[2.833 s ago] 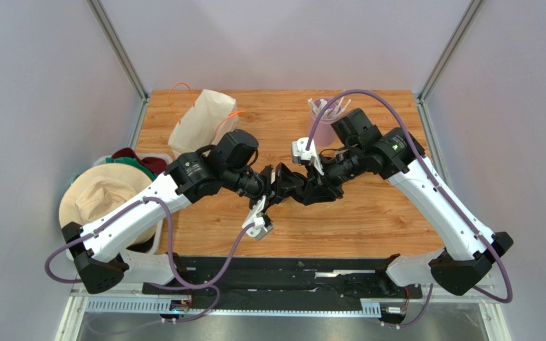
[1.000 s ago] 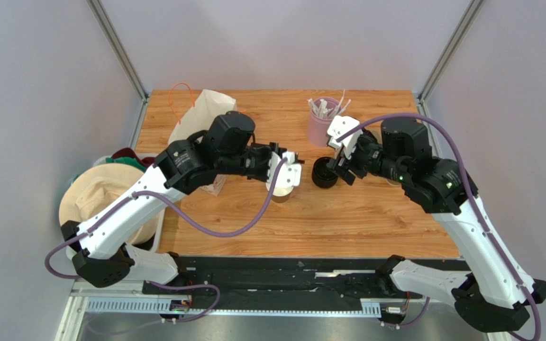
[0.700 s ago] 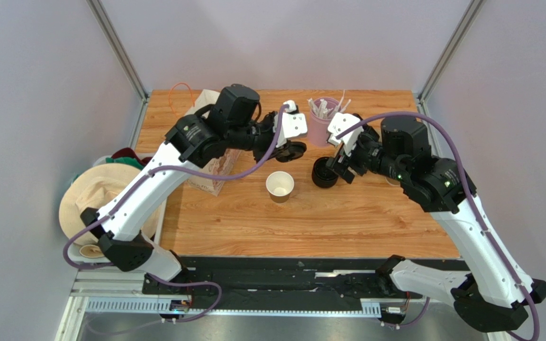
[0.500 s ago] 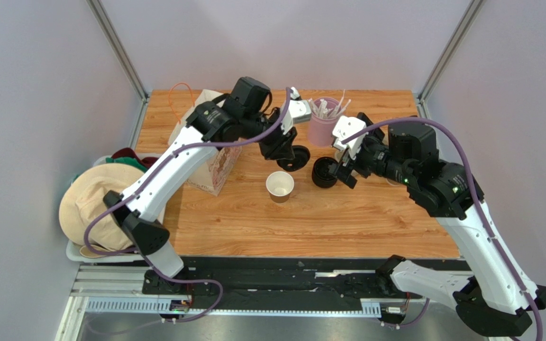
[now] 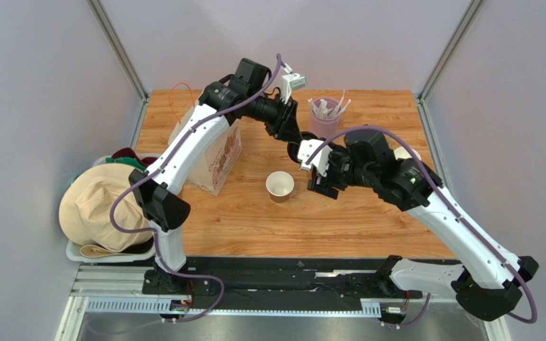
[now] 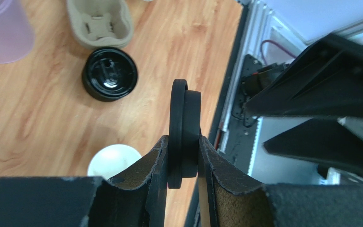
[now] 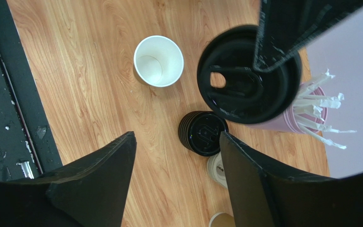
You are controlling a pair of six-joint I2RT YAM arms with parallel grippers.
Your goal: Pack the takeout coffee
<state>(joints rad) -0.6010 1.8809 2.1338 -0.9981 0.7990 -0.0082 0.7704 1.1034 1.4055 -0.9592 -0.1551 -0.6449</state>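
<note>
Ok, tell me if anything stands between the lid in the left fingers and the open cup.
Nothing visible does. The lid is pinched edge-on in the left fingers, up and to one side of the open cup; the right fingers stand open beside it, not between.

The cup [image 5: 279, 186] stands right of the paper bag [image 5: 215, 165], before the stick cup [image 5: 323, 122].

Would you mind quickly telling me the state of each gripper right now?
Left gripper: shut on the black lid, pinching it on edge.
Right gripper: open, nothing between its fingers.
</note>
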